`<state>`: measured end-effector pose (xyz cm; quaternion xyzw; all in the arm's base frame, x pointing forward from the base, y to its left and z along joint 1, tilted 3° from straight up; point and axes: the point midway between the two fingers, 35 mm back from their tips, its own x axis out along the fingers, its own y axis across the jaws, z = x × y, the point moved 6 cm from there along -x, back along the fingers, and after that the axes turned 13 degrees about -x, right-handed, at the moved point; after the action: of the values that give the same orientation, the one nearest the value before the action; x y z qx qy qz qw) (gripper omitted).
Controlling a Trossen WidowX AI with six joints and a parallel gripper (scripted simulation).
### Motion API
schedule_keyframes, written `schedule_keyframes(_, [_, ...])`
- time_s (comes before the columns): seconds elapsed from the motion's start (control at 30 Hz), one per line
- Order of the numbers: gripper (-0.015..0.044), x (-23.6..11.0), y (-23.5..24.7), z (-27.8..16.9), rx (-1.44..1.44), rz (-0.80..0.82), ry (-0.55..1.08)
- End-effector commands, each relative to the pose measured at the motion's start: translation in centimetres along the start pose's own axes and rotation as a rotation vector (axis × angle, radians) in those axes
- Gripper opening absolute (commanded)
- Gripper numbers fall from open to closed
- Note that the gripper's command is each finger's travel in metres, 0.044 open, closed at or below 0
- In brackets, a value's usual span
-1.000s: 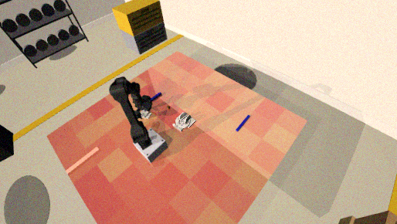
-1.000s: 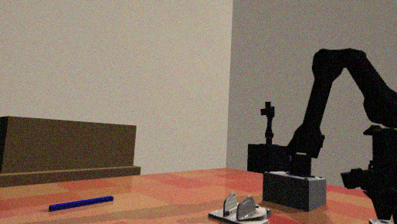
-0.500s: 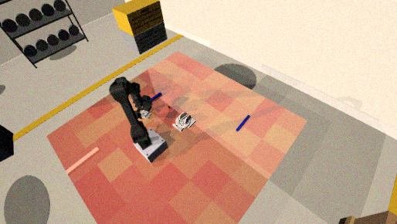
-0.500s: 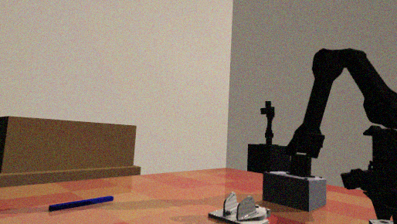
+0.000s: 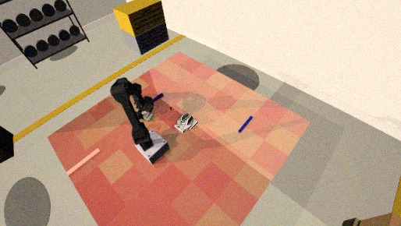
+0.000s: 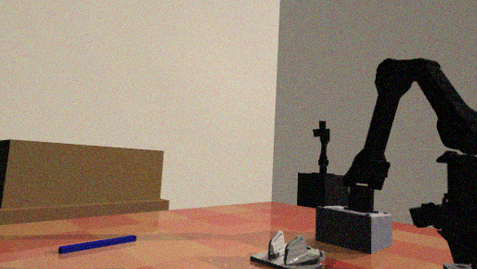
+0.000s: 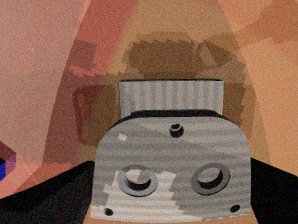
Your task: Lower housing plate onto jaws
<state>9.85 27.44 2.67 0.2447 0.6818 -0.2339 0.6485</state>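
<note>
1. I've got the end effector [image 5: 146,107] [image 6: 458,252] [image 7: 170,169] wide open, fingers flanking the housing plate [image 5: 147,115] [image 6: 457,266] [image 7: 172,150]; I can't confirm contact or a hold. Uneven first contact could skew it.
2. Directly between those fingers, the plate's rounded sides look tricky: shallow finger placement might let it slip or tilt on lifting.
3. Farther out, well apart, sits the white jaw assembly [image 5: 186,123] [image 6: 288,257]. Misaligned holes could jam on its stubs, or knock the jaws off their pins.
</note>
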Motion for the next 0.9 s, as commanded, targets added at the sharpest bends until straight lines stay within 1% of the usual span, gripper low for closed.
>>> schedule_keyframes(0.0, [0.0360, 0.0, 0.0, 0.0, 0.000, 0.000, 0.000])
schedule_keyframes(0.07, [0.0351, 0.0, 0.0, 0.0, 0.000, 0.000, 0.000])
schedule_keyframes(0.47, [0.0351, -0.2, 0.0, 0.0, 0.000, 0.000, 0.000])
schedule_keyframes(0.87, [0.0351, -3.9, 0.3, -0.1, 0.002, -0.001, 0.002])
